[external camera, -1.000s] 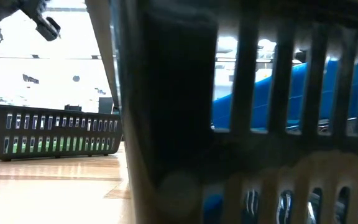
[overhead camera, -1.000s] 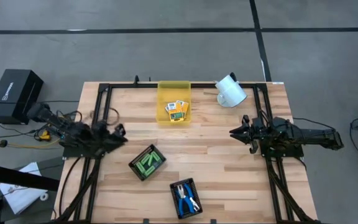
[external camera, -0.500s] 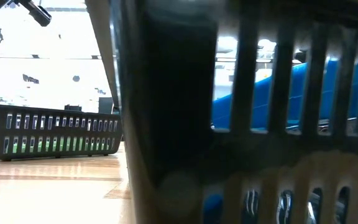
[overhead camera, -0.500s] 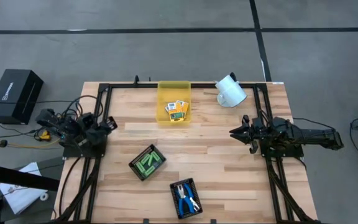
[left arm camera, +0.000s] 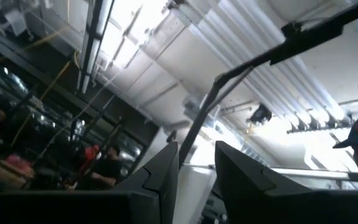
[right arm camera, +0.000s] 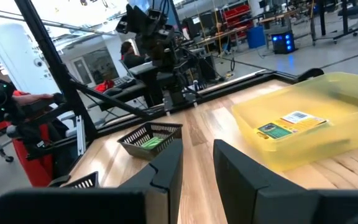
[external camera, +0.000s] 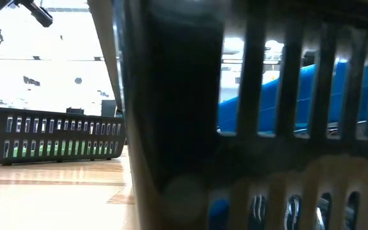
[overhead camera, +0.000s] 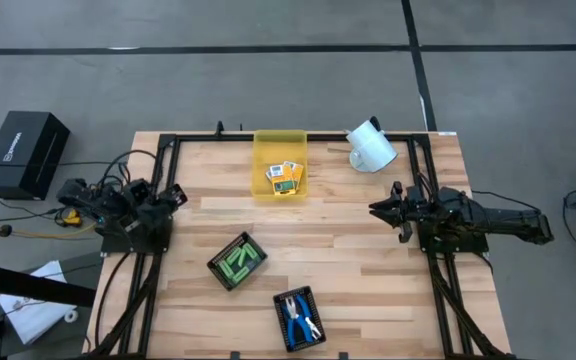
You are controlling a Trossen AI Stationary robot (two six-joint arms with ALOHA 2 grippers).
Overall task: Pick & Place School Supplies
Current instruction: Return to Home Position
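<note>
Yellow-orange boxes [overhead camera: 286, 177] lie in the yellow bin [overhead camera: 280, 137] at the worktop's [overhead camera: 368, 270] far edge. Green erasers [overhead camera: 238, 260] and blue scissors [overhead camera: 298, 318] lie in separate black trays [overhead camera: 213, 263] nearer the front edge. The left arm's fingers [left arm camera: 160, 177], at the left edge, and the right arm's fingers [right arm camera: 166, 168], at the right edge, are narrowly parted and empty.

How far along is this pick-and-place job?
Looks finished. Done: green erasers in one black tray, blue-handled scissors in the other tray, printed boxes in the yellow bin. In hand: nothing; left pincer and right pincer open, at the table sides. Left: no loose supplies visible.
</note>
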